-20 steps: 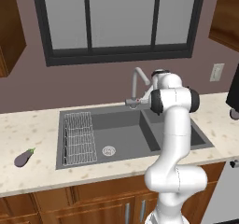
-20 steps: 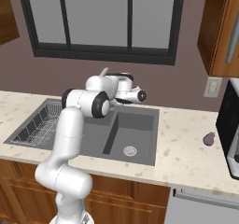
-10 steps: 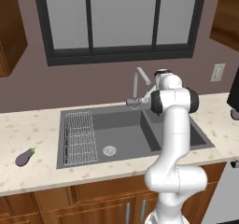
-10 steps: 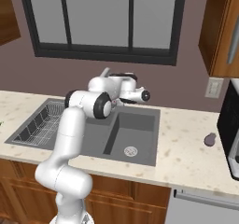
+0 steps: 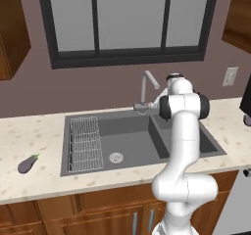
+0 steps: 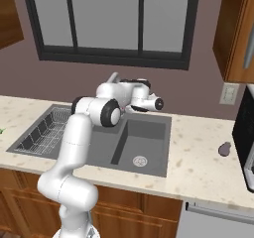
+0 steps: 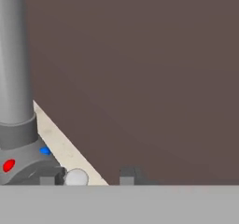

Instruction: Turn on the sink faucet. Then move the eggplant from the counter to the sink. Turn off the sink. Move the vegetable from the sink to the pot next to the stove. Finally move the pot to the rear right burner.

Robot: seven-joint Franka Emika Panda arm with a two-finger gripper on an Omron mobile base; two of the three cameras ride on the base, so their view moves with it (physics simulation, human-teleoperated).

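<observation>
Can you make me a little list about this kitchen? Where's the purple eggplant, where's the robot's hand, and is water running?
eggplant: lies on the counter left of the sink, at
sink: grey basin with a wire rack in its left part
faucet: at the back of the sink
gripper: beside the faucet base
water: no stream seen
task step: eggplant not yet in the sink

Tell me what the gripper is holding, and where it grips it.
Nothing: the gripper sits beside the faucet base, its fingertips apart, closed on nothing visible.
</observation>
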